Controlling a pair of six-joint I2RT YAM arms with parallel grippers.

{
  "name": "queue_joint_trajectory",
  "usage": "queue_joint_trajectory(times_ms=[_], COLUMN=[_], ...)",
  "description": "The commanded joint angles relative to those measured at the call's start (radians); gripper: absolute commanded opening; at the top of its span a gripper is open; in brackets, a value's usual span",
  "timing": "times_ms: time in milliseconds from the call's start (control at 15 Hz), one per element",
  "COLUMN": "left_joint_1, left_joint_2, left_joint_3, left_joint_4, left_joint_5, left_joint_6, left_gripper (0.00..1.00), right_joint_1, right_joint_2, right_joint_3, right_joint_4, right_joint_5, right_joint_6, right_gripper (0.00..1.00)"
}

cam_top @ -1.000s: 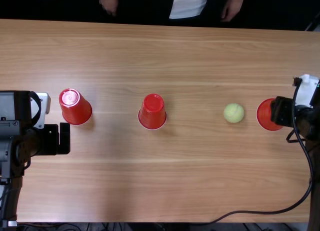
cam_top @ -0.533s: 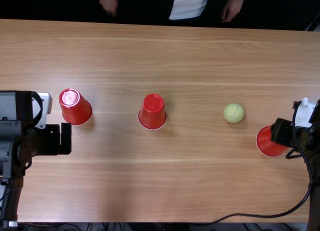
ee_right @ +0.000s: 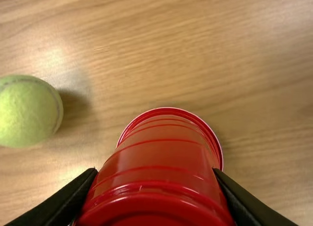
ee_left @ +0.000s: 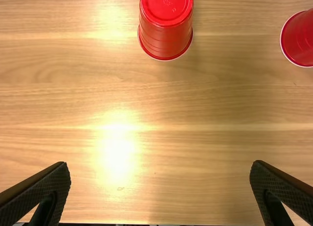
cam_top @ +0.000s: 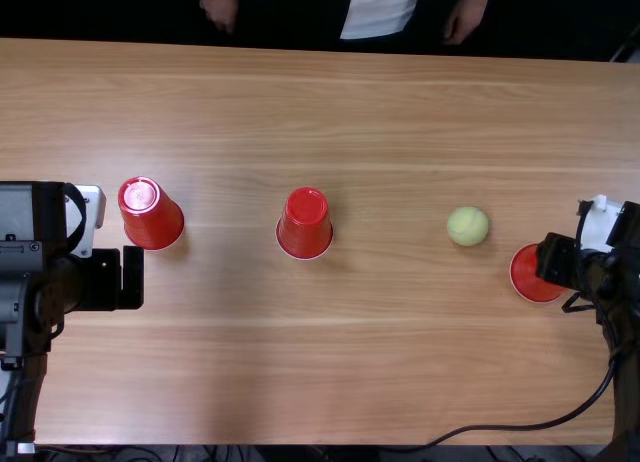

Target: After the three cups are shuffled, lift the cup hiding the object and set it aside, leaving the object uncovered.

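Note:
A yellow-green tennis ball (cam_top: 467, 225) lies uncovered on the table right of the middle. My right gripper (cam_top: 553, 265) is shut on a red cup (cam_top: 530, 273) just right of the ball and nearer the front edge; the cup (ee_right: 164, 179) sits between the fingers with its mouth on or close over the wood, and the ball (ee_right: 27, 110) lies beside it. Two more red cups stand upside down, one at the left (cam_top: 149, 213) and one in the middle (cam_top: 304, 223). My left gripper (cam_top: 128, 277) stands open near the left cup (ee_left: 166, 23), with nothing between its fingers.
The wooden table (cam_top: 320, 102) runs wide and bare beyond the cups. The middle cup (ee_left: 299, 37) also sits at the edge of the left wrist view. A black cable (cam_top: 520, 422) trails along the front right edge.
My right gripper carried the red cup from beside the ball toward the front edge, then slightly back. The ball, the other two cups and the left arm stayed still.

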Motion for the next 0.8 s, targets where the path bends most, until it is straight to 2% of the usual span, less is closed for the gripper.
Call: queue_joint_trajectory(times_ms=[0,67,333,533,667,733], left_joint_1=[-0.009,-0.009,-0.009,-0.009,-0.009,-0.009], left_joint_2=[-0.004,-0.004,-0.004,-0.006,-0.023,-0.036], left_joint_3=[-0.006,-0.006,-0.006,-0.006,-0.009,-0.009], left_joint_4=[0.001,0.001,0.001,0.000,0.000,0.000], left_joint_5=[0.000,0.000,0.000,0.000,0.002,0.002], left_joint_6=[0.002,0.004,0.004,0.004,0.004,0.004], left_gripper=[1.00,1.00,1.00,1.00,1.00,1.00], right_joint_1=[-0.007,-0.004,-0.001,0.005,0.031,0.079], right_joint_2=[0.013,0.010,-0.006,-0.138,-0.170,-0.170], right_joint_3=[-0.017,-0.017,0.007,0.090,0.151,0.187], right_joint_4=[0.004,0.002,0.004,-0.014,-0.106,-0.184], right_joint_5=[-0.004,-0.004,-0.004,-0.004,-0.006,-0.006], right_joint_6=[-0.001,-0.003,-0.001,-0.006,-0.003,0.001], right_gripper=[0.85,1.00,1.00,1.00,1.00,1.00])
